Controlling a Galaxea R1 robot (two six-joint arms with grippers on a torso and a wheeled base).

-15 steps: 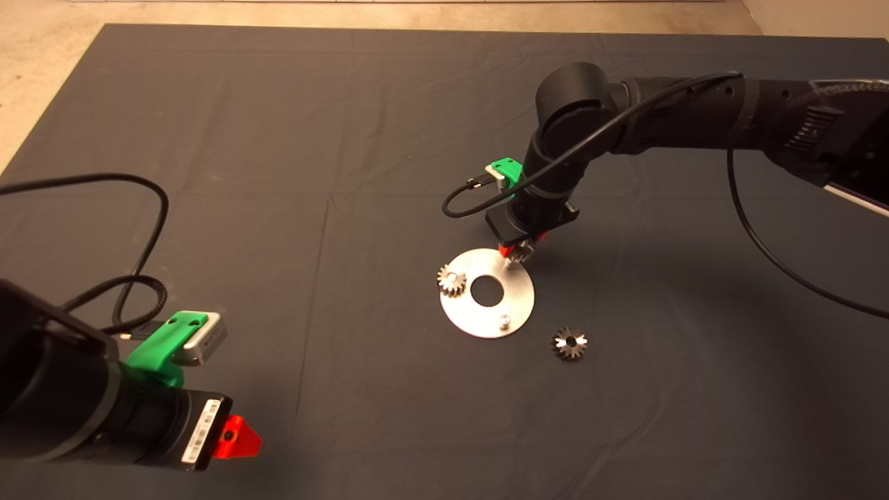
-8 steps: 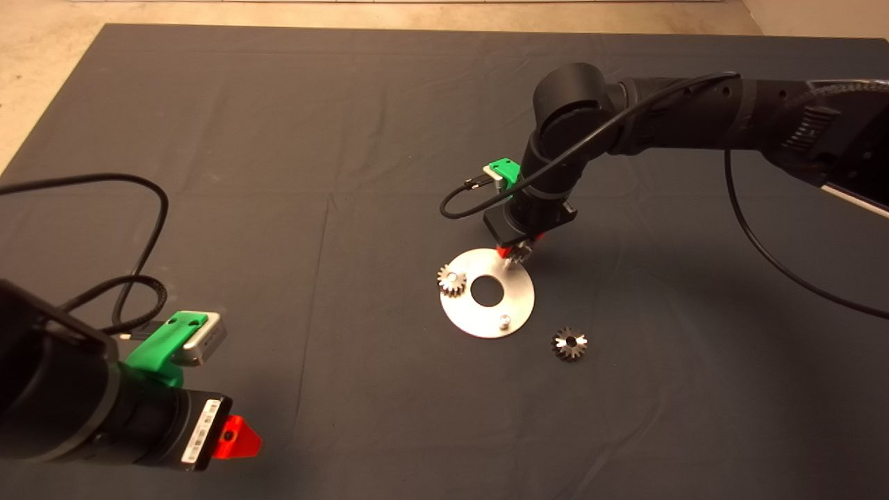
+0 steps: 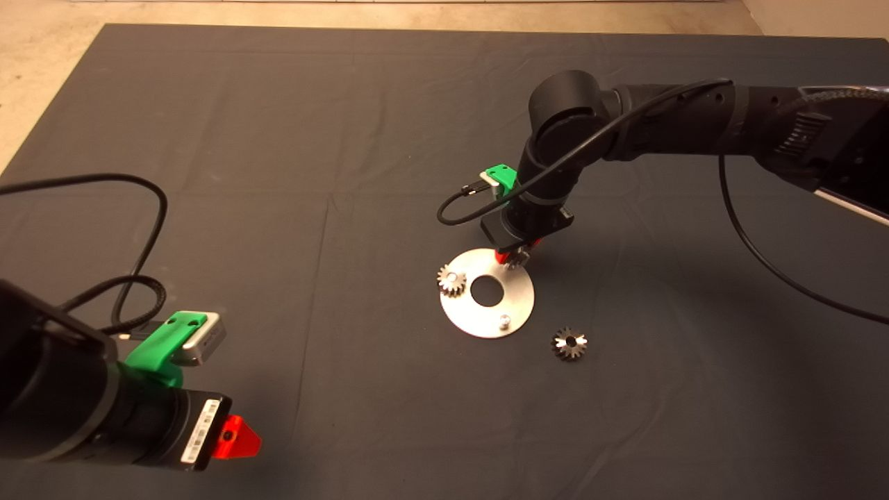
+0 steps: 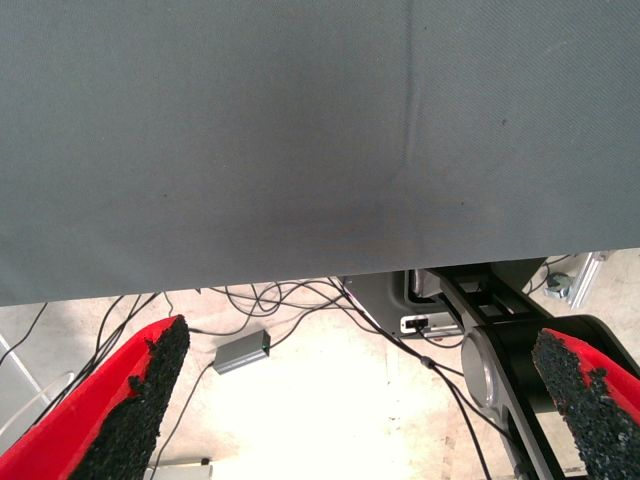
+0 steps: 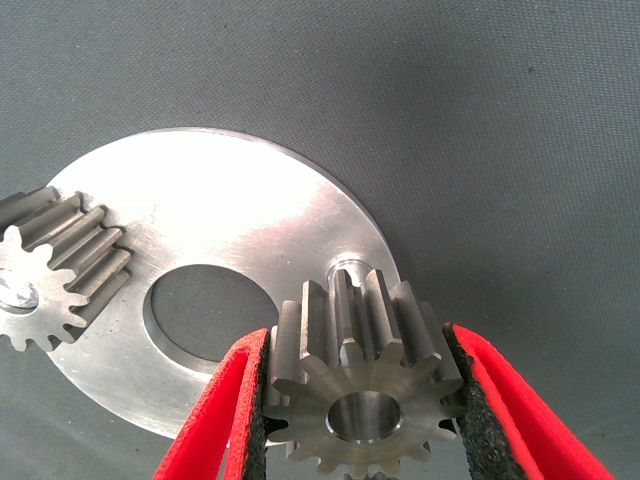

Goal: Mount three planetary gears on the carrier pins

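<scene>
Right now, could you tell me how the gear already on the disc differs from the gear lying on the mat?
The gear on the disc sits over a carrier pin at the disc's left rim; the loose gear lies on the mat beyond its lower right edge. The mounted gear's centre shows bright metal; the loose gear's hole looks dark and empty. Both are small, toothed and untouched, while the right gripper holds a third gear.

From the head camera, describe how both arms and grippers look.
Both arms are black, jointed tubes. The right arm has a black cable looping along it to a green wrist mount. The left arm has a green mount with a silver camera block, a barcode label and coiled black cables. Each gripper's fingers are red with black pads.
</scene>
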